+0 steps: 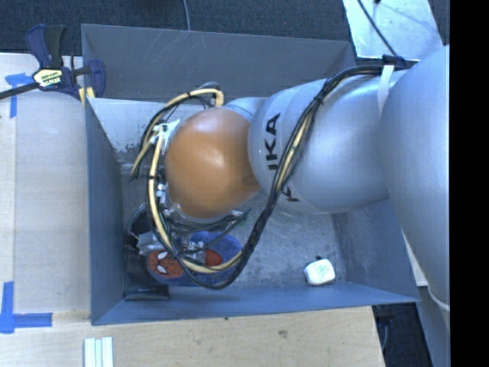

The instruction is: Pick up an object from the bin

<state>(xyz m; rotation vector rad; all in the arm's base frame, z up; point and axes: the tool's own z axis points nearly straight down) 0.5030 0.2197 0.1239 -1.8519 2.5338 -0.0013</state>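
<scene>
Where the heap [220, 249] lies, the tool [171, 240] hangs.

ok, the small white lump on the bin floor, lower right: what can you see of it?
The white lump is small, blocky with rounded corners, pale, faintly yellowish; material unclear. It lies alone on the bin floor close to the lower wall, touching only the floor, right of the heap under the arm.

A small white block [319, 271] lies alone on the floor of the bin [229, 60], at the near right, close to the near wall. In the near left corner I see a red round thing [162, 264], a blue thing [221, 245] and something dark [141, 224] heaped together.
</scene>
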